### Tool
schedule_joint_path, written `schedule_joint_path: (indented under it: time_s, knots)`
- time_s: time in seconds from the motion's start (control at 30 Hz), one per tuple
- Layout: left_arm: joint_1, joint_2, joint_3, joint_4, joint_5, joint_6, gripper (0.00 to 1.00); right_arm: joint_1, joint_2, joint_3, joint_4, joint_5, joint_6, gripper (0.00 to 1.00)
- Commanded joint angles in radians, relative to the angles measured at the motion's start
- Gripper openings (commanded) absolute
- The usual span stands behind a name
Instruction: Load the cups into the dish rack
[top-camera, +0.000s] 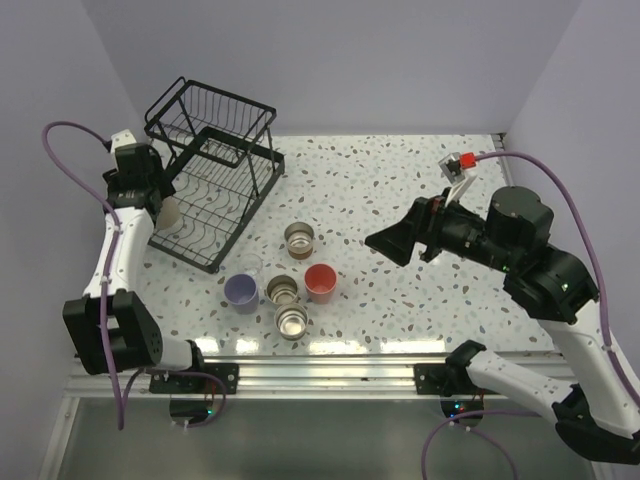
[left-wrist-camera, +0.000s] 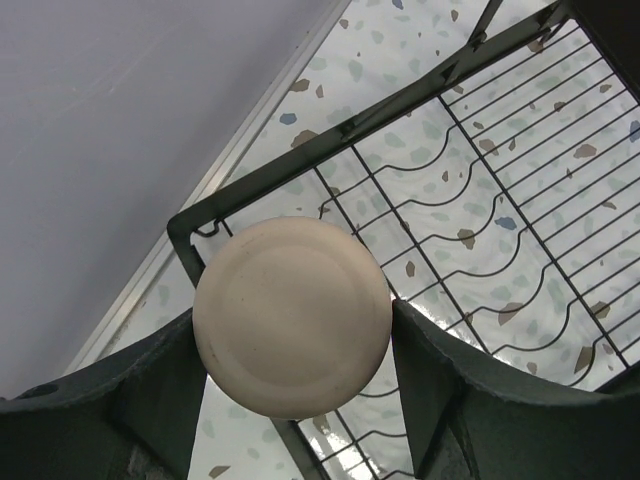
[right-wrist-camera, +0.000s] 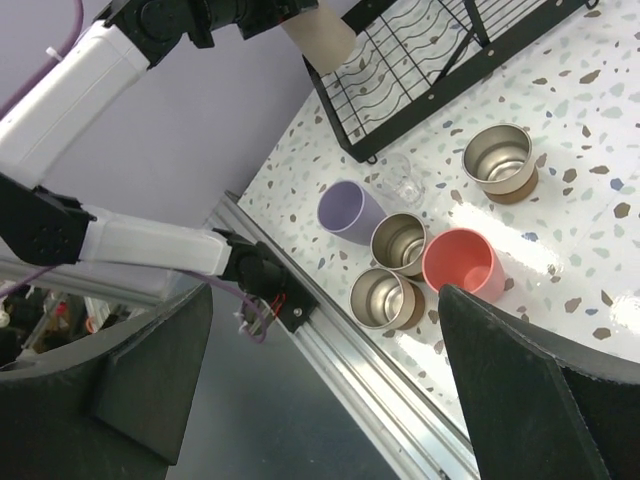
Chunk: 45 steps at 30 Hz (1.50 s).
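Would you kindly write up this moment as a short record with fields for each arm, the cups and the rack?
left fingers: closed on the tan cup, over a corner of the rack
right fingers: open, empty, above the table, right of the loose cups
loose cups on the table: three steel cups, red cup, lavender cup, clear glass
cups in the rack: none seen

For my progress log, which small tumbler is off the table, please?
The tan handleless tumbler, clamped in the left gripper over the black wire dish rack; the others stand on the speckled tabletop.
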Motion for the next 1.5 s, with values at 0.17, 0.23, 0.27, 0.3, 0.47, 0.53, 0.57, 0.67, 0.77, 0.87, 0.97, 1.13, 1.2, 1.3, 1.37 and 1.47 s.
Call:
schedule_joint_path:
  time_s: [0.17,0.23,0.27,0.3,0.47,0.53,0.57,0.67,0.77,0.87,0.97,1.13,1.2,1.3,1.37,1.47]
  knots:
    - [0.034,0.16,0.105,0.146,0.031,0.006,0.0,0.002,0.065,0.081,-0.052,0.011,-0.109,0.98]
    - [0.034,0.204,0.126,0.135,0.016,0.0,0.0,0.002,0.082,0.097,-0.069,0.002,-0.134,0.98]
    - [0.035,0.217,0.131,0.126,0.004,-0.005,0.0,0.004,0.093,0.103,-0.073,-0.001,-0.143,0.98]
    - [0.035,0.232,0.131,0.127,-0.024,-0.003,0.0,0.002,0.108,0.109,-0.084,-0.004,-0.151,0.98]
    - [0.051,0.26,0.129,0.12,-0.07,0.003,0.0,-0.006,0.125,0.127,-0.103,0.004,-0.192,0.98]
    - [0.057,0.27,0.123,0.12,-0.075,0.001,0.0,-0.01,0.125,0.126,-0.106,0.008,-0.197,0.98]
    - [0.067,0.272,0.12,0.118,-0.076,-0.003,0.0,-0.012,0.125,0.127,-0.106,0.01,-0.199,0.98]
    - [0.09,0.281,0.106,0.115,-0.072,-0.022,0.0,-0.013,0.128,0.127,-0.109,0.008,-0.203,0.98]
    - [0.115,0.297,0.091,0.106,-0.075,-0.034,0.0,-0.013,0.13,0.129,-0.113,0.007,-0.205,0.98]
    - [0.135,0.31,0.077,0.107,-0.053,-0.042,0.0,-0.016,0.127,0.127,-0.113,0.007,-0.202,0.98]
    - [0.152,0.312,0.06,0.133,-0.01,-0.04,0.0,-0.018,0.128,0.127,-0.112,0.001,-0.197,0.98]
    - [0.163,0.332,0.057,0.142,-0.006,-0.051,0.07,-0.018,0.128,0.13,-0.112,-0.01,-0.189,0.98]
    - [0.163,0.336,0.057,0.143,-0.007,-0.051,0.17,-0.018,0.127,0.13,-0.113,-0.012,-0.186,0.98]
    - [0.161,0.335,0.056,0.135,-0.022,-0.043,0.35,-0.018,0.124,0.13,-0.116,-0.01,-0.18,0.98]
    - [0.161,0.324,0.046,0.136,-0.021,-0.025,0.51,-0.018,0.118,0.13,-0.115,-0.007,-0.174,0.98]
    - [0.163,0.303,0.033,0.138,-0.021,-0.006,0.74,-0.018,0.104,0.126,-0.109,-0.004,-0.162,0.98]
